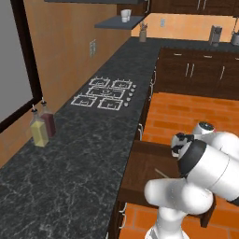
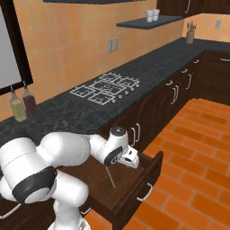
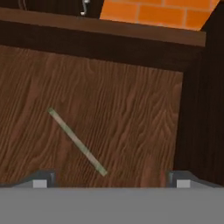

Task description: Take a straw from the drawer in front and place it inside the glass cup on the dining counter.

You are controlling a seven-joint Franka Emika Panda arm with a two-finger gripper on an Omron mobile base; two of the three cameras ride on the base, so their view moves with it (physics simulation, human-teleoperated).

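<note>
Straw (image 3: pixel 77 141) flat on floor of open drawer (image 3: pixel 131 109), long axis diagonal across the tool (image 3: pixel 111 178), probably just ahead of the tips; tool wide open, empty, hanging above it

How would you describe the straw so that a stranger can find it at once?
Below the black counter with the stove, one dark wooden drawer is pulled open under the white arm. The straw lies flat on its bare floor, slanted. It is a thin pale stick, the single loose thing on the brown wood.
</note>
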